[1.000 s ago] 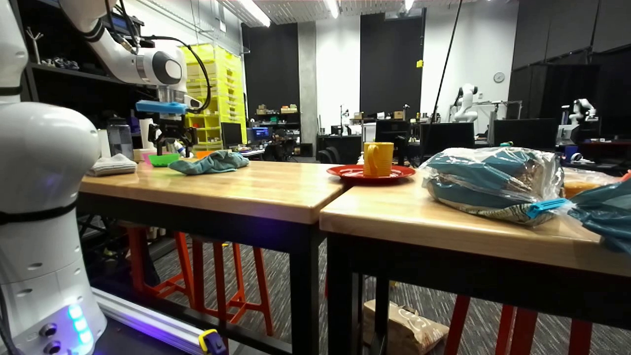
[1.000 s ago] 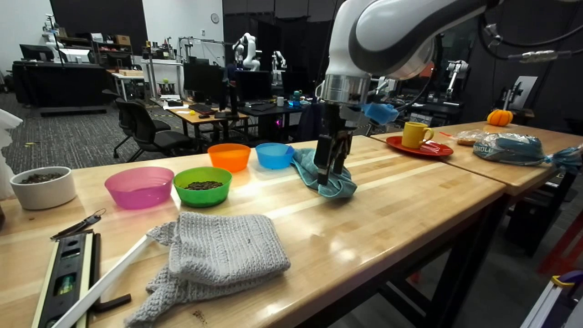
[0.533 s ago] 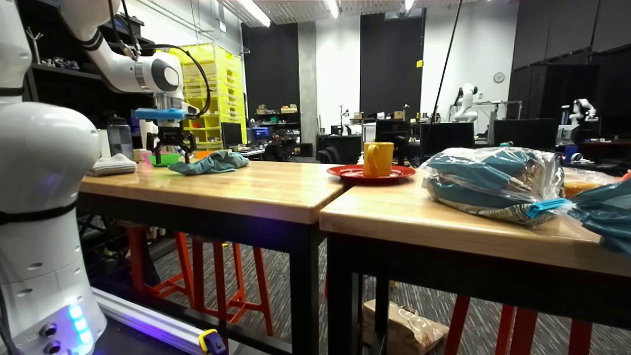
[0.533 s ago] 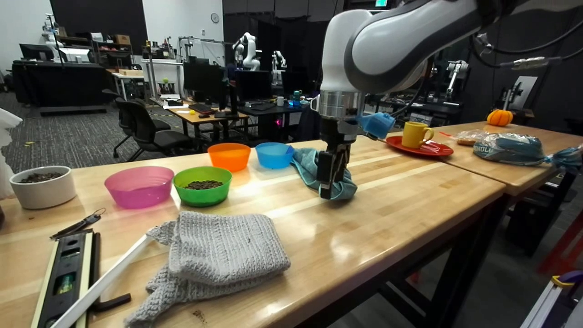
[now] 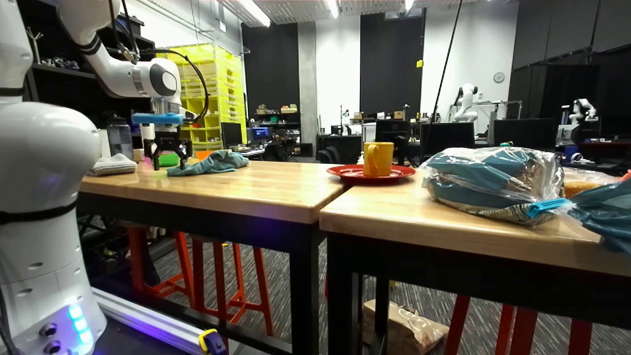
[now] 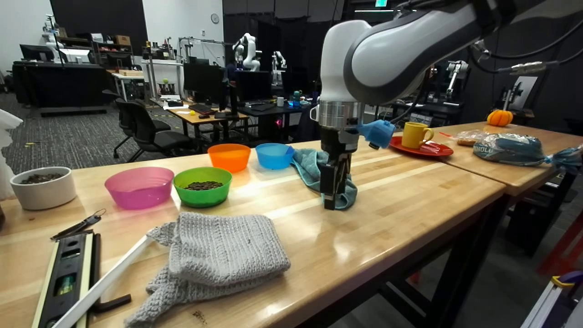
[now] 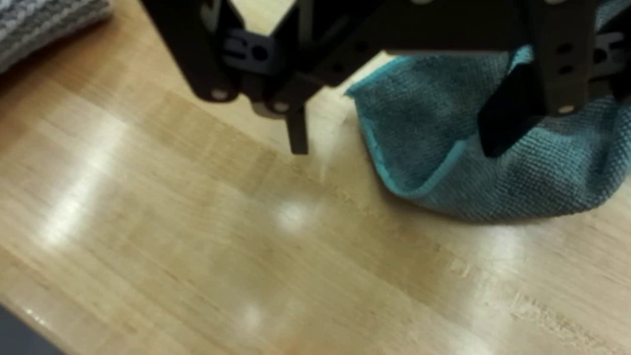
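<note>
A teal cloth (image 6: 309,171) lies crumpled on the wooden table. It also shows in the other camera's exterior picture (image 5: 217,162) and in the wrist view (image 7: 424,113). My gripper (image 7: 396,152) points down over the cloth's near end, with its jaws wide apart. In the wrist view, a cloth corner lies between the fingers. The right finger (image 7: 512,113) overlaps the cloth, and the left finger (image 7: 297,130) is over bare wood beside it. In an exterior view the gripper (image 6: 334,202) is low, close to the table. I cannot tell whether the fingertips touch the cloth or table.
A blue bowl (image 6: 274,156), orange bowl (image 6: 229,158), green bowl (image 6: 202,193) and pink bowl (image 6: 139,187) stand beyond the gripper. A grey knitted cloth (image 6: 227,250) lies nearer. A yellow mug (image 6: 413,135) stands on a red plate (image 6: 439,149). A bagged loaf (image 6: 508,148) lies farther off.
My gripper has come down to table height at the cloth's near end, and its jaws have closed slightly. The cloth's near end has shifted slightly toward the table's front edge.
</note>
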Tool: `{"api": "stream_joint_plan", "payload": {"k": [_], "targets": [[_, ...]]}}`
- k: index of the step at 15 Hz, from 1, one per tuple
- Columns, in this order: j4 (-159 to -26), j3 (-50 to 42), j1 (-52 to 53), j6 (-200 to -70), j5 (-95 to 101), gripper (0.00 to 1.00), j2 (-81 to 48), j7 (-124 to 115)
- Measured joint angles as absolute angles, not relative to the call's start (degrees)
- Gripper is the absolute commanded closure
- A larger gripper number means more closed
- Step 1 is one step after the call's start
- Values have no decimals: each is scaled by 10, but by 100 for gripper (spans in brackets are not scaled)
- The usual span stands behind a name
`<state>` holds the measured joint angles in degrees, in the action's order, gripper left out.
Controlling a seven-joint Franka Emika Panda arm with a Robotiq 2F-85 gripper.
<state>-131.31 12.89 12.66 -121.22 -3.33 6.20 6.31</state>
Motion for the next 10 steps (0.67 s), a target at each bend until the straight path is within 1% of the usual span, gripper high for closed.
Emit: {"api": "stream_joint_plan", "payload": {"k": [4,7,10], "targets": [[-1316,129,127,-1212,-33,78,62,63],[-1315,129,126,-1212,-33,99,63,63],[-1315,128,126,-1212,-33,100,64,63]]}}
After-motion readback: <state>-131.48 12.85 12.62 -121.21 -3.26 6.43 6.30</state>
